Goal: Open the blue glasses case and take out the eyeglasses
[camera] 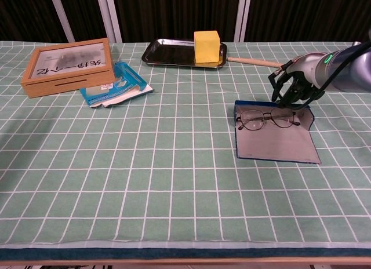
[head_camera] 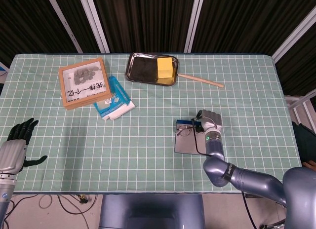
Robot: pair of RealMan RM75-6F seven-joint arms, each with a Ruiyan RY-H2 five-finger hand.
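The blue glasses case (camera: 277,146) (head_camera: 189,142) lies open and flat on the green checked cloth, right of centre. The eyeglasses (camera: 265,119) (head_camera: 185,131) rest inside it against its far wall, lenses facing the chest camera. My right hand (camera: 295,88) (head_camera: 208,121) hovers over the far right corner of the case. Its fingers (camera: 288,100) point down and apart, just above the right end of the eyeglasses, and hold nothing. My left hand (head_camera: 18,143) shows only in the head view, at the table's near left edge, open with fingers spread.
A wooden framed box (camera: 68,63) and a blue packet (camera: 116,83) lie at the far left. A black tray (camera: 174,53) with a yellow block (camera: 207,46) sits at the far middle, with a wooden stick (camera: 255,62) to its right.
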